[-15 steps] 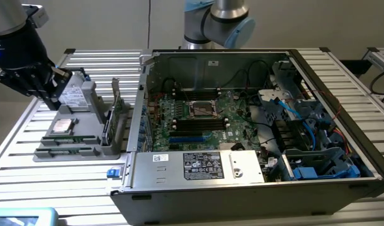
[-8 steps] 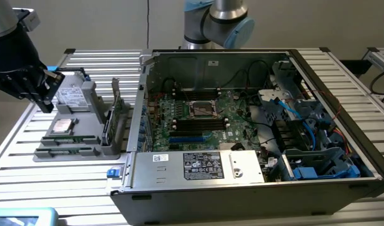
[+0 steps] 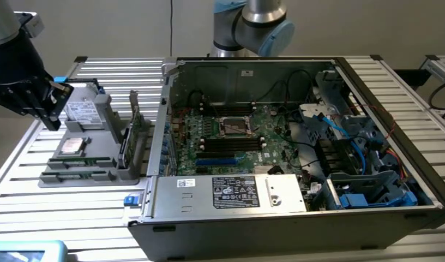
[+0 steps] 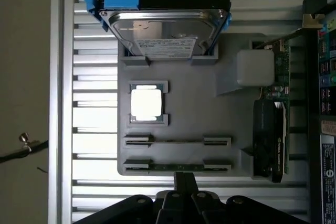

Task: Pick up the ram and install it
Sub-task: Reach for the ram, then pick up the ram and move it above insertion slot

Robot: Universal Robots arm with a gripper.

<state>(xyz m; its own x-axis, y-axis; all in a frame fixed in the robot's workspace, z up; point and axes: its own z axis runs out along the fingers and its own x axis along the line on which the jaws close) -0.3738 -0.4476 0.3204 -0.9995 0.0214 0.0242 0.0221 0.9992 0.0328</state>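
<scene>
Black tool (image 4: 180, 178), fingers together, empty.
Hangs above long thin green ram stick (image 4: 160, 167) seated in grey plastic holder (image 4: 210, 121) on slatted metal tabletop (image 4: 94, 129).

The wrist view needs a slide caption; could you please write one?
Shut gripper hovers at the gray tray, nearest the outer ram stick; processor and hard drive sit beyond.

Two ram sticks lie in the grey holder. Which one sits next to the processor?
The inner ram stick, beside the processor; the other ram stick lies along the holder's edge.
</scene>
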